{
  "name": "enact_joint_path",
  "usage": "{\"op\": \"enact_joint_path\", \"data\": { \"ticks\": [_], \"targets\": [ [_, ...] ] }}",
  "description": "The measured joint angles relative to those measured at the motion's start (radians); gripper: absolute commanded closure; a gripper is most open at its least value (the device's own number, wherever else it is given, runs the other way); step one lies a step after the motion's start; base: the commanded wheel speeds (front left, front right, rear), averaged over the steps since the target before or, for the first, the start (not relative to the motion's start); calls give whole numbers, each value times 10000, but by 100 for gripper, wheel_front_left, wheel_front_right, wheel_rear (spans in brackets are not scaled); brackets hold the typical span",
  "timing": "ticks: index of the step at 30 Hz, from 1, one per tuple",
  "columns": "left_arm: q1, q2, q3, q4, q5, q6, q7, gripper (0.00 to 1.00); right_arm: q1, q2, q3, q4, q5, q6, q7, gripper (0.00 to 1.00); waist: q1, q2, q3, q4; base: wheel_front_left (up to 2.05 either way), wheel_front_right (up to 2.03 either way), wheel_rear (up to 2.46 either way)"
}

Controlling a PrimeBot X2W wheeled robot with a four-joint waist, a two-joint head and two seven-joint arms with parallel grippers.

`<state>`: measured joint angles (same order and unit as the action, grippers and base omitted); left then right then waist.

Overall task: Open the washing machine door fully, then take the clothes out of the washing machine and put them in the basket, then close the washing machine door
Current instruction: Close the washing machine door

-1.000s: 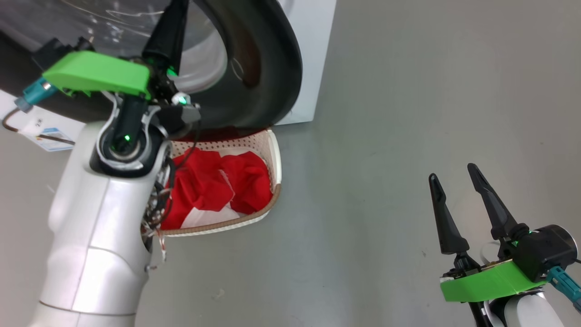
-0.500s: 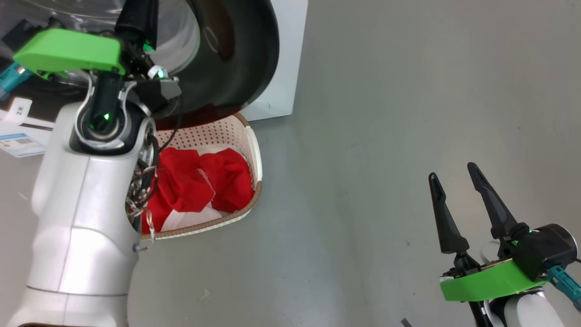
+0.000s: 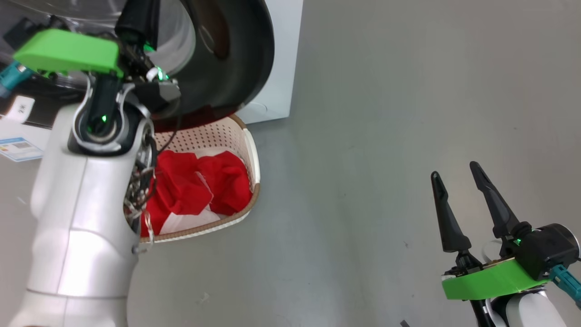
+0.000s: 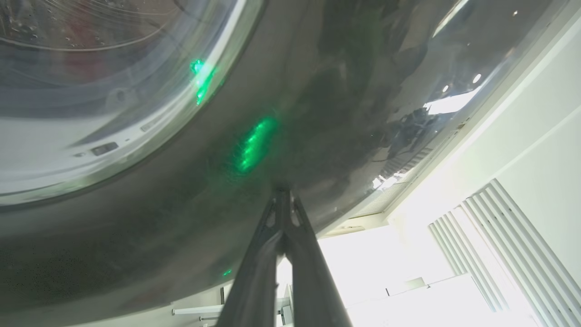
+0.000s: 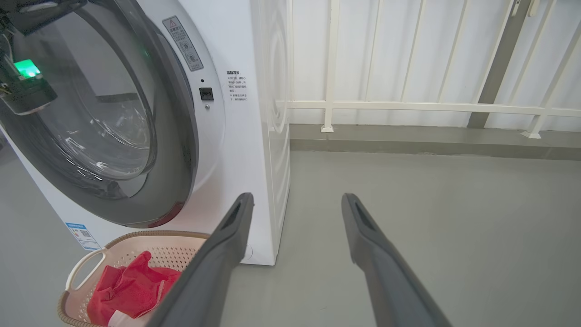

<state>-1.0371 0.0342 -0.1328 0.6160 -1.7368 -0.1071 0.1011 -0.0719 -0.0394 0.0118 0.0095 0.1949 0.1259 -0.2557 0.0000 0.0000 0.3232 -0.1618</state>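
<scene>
Left gripper (image 4: 282, 193): fingers pressed together, holding nothing, tips at the door's rim.
Washing machine door (image 5: 174, 150): one; glossy black rim, bulging clear window, ajar, overhanging the basket's far end.
Right gripper (image 3: 455, 170): fingers spread wide, empty, well apart from the basket.
Clothes (image 3: 199, 186): red heap with white fabric showing, inside the basket; piece count unclear.
Basket (image 3: 255, 172): one; cream, perforated, brown rim, just before the washing machine (image 5: 240, 136).
Floor (image 3: 386, 136): smooth grey.
Railing (image 5: 408, 105): white, behind.
</scene>
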Motion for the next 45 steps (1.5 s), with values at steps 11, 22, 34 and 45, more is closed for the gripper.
{"op": "enact_joint_path", "data": {
  "ticks": [11, 22, 34, 45],
  "targets": [
    [2479, 326, 31, -2307, -140, 673, 48, 0, 24, 0, -105, 190, 242, 0, 0, 0, 0, 0, -622, 548, 0, 0, 0],
    [5407, 1486, -957, -4631, 2867, 1085, -1697, 0, 103, -4, -337, 228, 253, 0, 0, 0, 0, 0, -1308, 1185, 0, 0, 0],
    [7226, 2550, -1883, -5632, 6928, 1603, -3407, 0, 343, 6, -782, 284, 125, 0, 0, 0, 0, 0, -2112, 1450, 0, 0, 0],
    [9045, 2057, -614, -6717, 11246, 1766, -3538, 0, 800, 12, -945, 314, -46, 0, 0, 0, 0, 0, -2756, 1271, 0, 0, 0]
  ]
}}
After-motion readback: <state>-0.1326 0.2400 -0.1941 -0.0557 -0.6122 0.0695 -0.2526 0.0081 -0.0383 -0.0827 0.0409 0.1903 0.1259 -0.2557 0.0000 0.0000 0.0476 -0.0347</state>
